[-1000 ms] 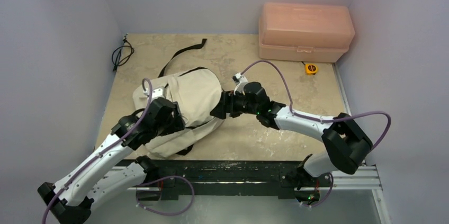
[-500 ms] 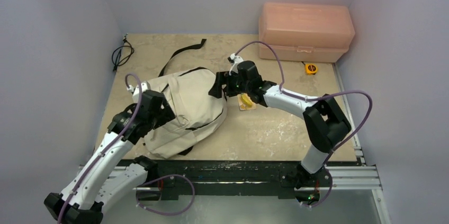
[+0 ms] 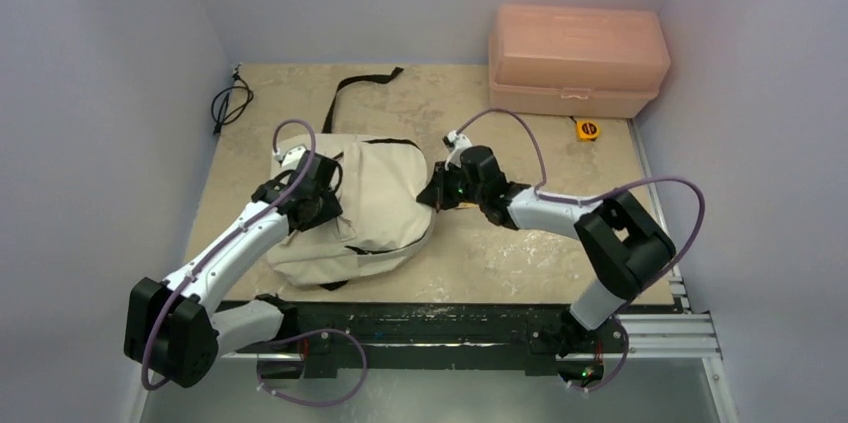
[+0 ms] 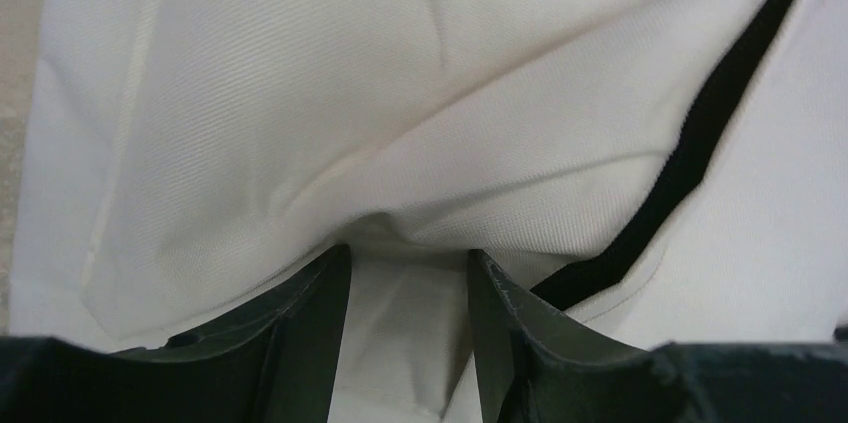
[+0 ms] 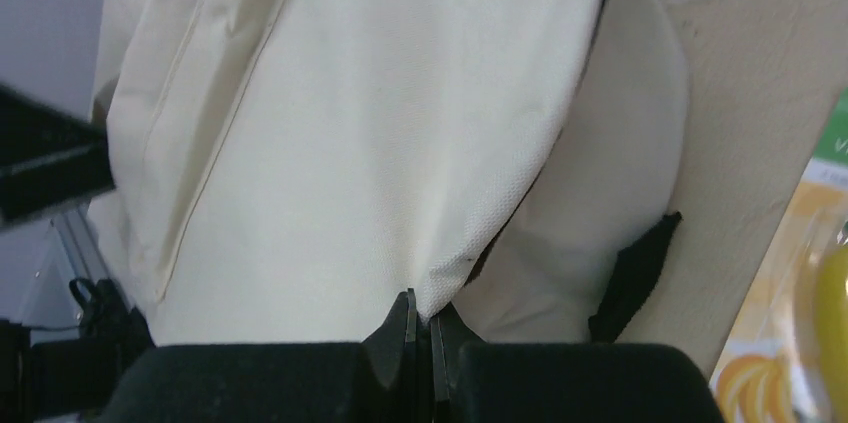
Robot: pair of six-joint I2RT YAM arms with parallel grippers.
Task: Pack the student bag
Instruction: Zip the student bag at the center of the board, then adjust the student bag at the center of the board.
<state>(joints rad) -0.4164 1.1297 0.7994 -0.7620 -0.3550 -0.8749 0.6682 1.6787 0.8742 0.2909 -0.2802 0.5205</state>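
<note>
Right pincer (image 5: 420, 318) clamped on student bag (image 3: 375, 193) edge — lift slow, no yanking. Left pincer (image 4: 408, 255) half-spread over left-side fold, grip unclear — close firmly before pulling opening apart.

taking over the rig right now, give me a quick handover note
Left gripper: jaws apart around a fold of the student bag; I cannot tell whether it is clamped.
Right gripper: shut, pinching the bag's fabric edge on its right side.
The bag lies mid-table between both arms. A yellow packet lies on the table by the right gripper, outside the bag.
Done: both grippers are at the bag.
Left: open the bag and probably get the packet in. The bag's contents are not visible.
</note>
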